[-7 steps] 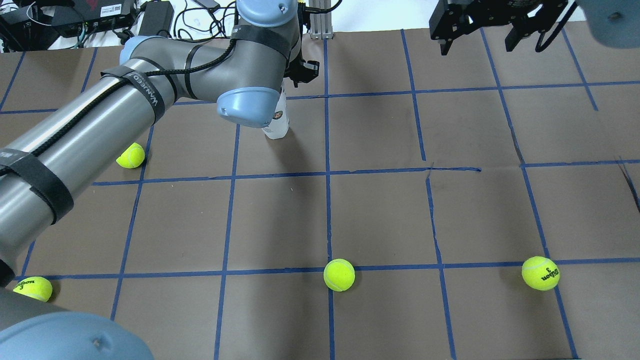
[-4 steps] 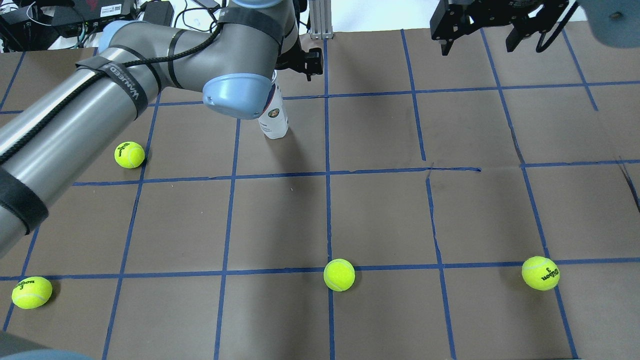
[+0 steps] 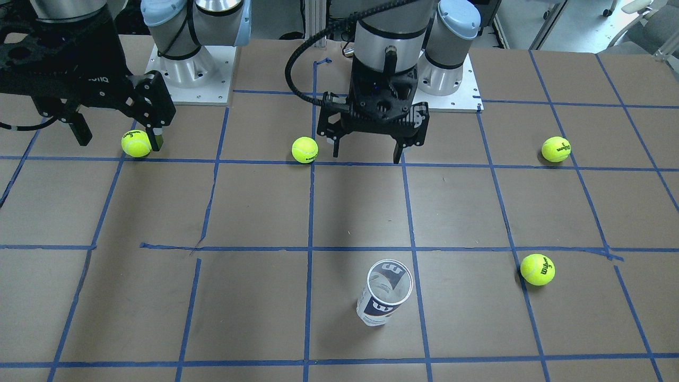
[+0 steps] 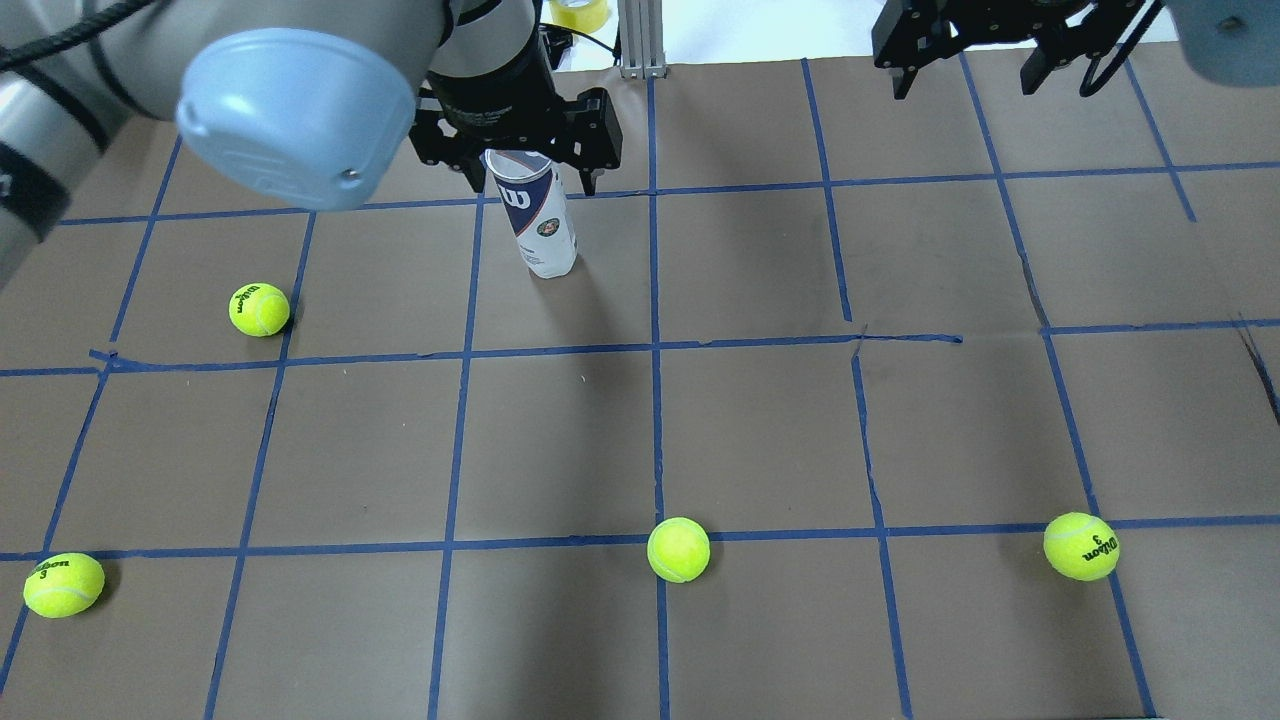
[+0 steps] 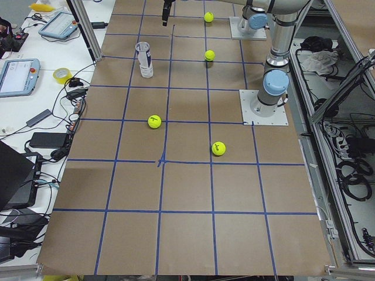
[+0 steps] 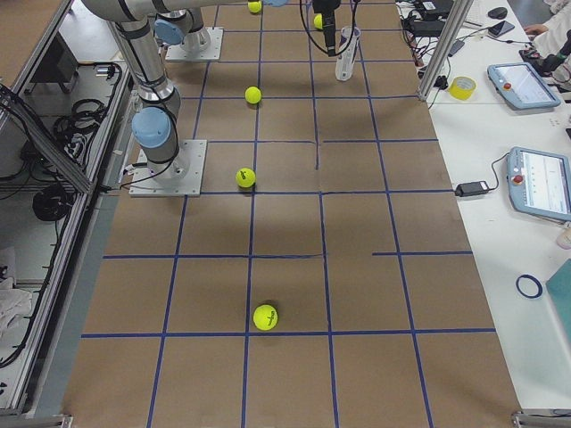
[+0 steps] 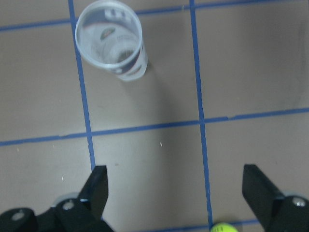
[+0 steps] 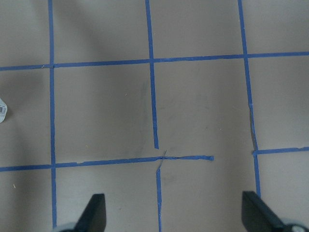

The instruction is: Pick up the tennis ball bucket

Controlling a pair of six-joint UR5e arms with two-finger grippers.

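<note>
Seen from across the robot, the tennis ball can [image 3: 384, 300] stands upright on the brown bench [image 3: 159, 307], open mouth up and base flat on the paper, beside a line of blue tape [image 3: 310, 212]. The left pincer [image 3: 366, 154] hangs well back from it, toward the robot's base, released, with its fingers spread and gripping nothing. The right pincer [image 3: 119, 139] hangs off to the other side, also spread and empty. A yellow ball [image 3: 136, 144] shows just beside one of its fingers.

From overhead, the left pincer lines up with the can's rim, a finger out wide on either side. The can's base sits on the bench.

Both side views show the can standing on its base near the bench edge by the operators' desk.

The left wrist camera looks down into the can's mouth at the upper left, clear of both spread fingers.

The right wrist camera shows taped bench between wide-apart fingers.
</note>
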